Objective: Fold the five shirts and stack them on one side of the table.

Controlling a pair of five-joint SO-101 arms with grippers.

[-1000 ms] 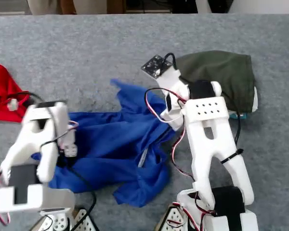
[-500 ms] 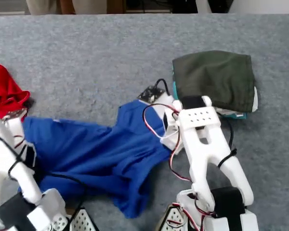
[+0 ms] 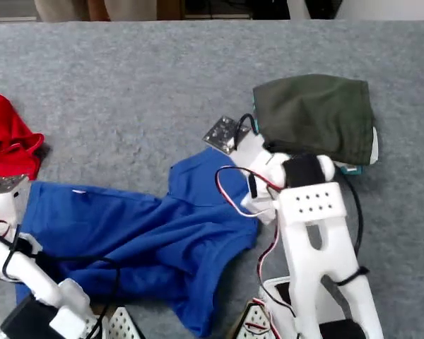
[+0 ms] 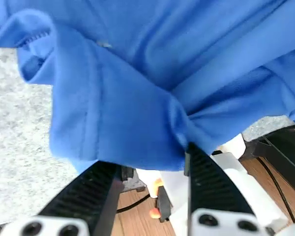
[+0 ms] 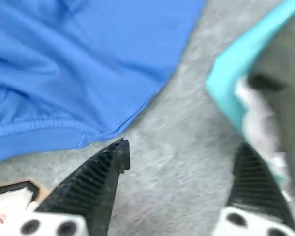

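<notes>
Meanwhile, the released right tool hung beside the blue shirt, which lay crosswise toward the left tool, grip unclear.

A grey, felt-like cover spreads over the whole bench — its fuzzy weave shows close up in the right wrist view. Past the far edge runs a narrow strip of room: a brown wooden piece between pale and dark shapes.
</notes>
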